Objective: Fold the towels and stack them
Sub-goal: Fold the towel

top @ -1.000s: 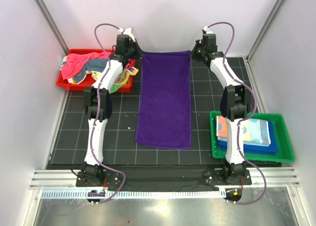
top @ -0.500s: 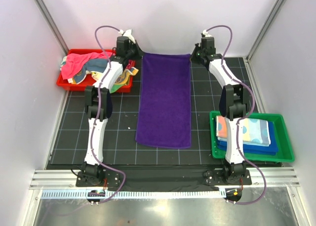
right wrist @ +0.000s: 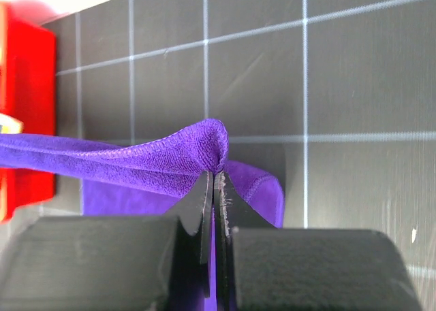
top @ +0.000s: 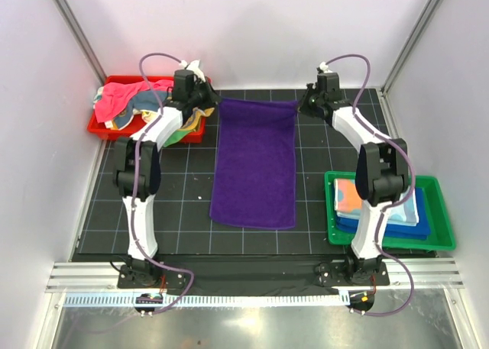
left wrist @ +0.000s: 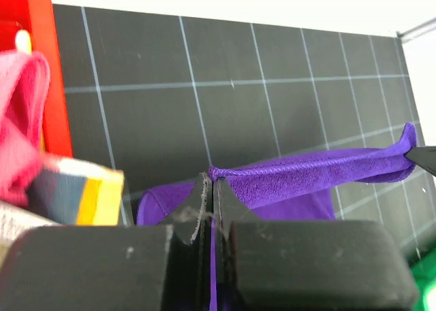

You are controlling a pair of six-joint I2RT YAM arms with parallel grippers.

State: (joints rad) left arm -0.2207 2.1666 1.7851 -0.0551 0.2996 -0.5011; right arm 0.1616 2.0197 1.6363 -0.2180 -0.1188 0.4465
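Purple plush towel lies lengthwise down the middle of a black gridded mat, between the two robot arms. Its far edge is raised off the mat. The left gripper is clamped on the far left corner and the right gripper on the far right corner. Crumpled pink and multicoloured towels fill a red plastic tray at far left. Folded towels sit stacked in a green plastic tray at near right.
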